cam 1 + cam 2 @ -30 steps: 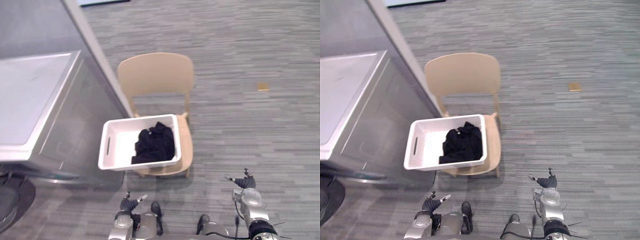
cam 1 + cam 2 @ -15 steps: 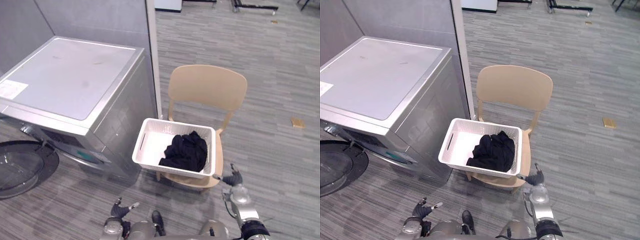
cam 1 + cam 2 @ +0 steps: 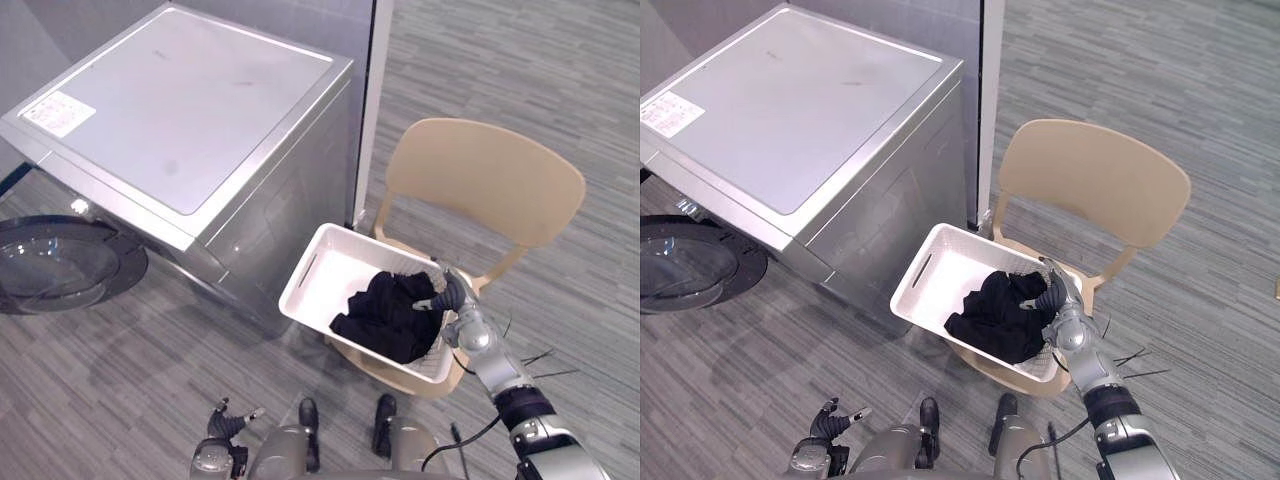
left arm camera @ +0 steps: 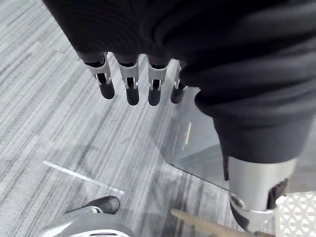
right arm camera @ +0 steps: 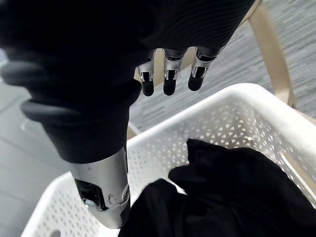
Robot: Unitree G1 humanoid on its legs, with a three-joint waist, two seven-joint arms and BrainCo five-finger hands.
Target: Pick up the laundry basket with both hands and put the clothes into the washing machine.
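A white laundry basket (image 3: 303,272) sits on a tan chair (image 3: 485,178), with black clothes (image 3: 385,315) heaped in its right half. My right hand (image 3: 452,295) hovers over the basket's right rim, open, fingers (image 5: 168,79) straight above the clothes (image 5: 232,187) and touching nothing. My left hand (image 3: 225,425) hangs beside my leg, well short of the basket, also open, with straight fingers (image 4: 129,84). The silver washing machine (image 3: 180,110) stands left of the chair, its round front door (image 3: 60,265) swung open.
A grey partition post (image 3: 372,100) rises between the machine and the chair. The basket's slot handle (image 3: 307,268) faces the machine. Grey striped carpet (image 3: 120,380) surrounds everything, with room in front of the open door.
The camera has swung, shifting the whole scene. My right hand has risen from beside the chair seat to over the basket's right rim. My left hand stays low.
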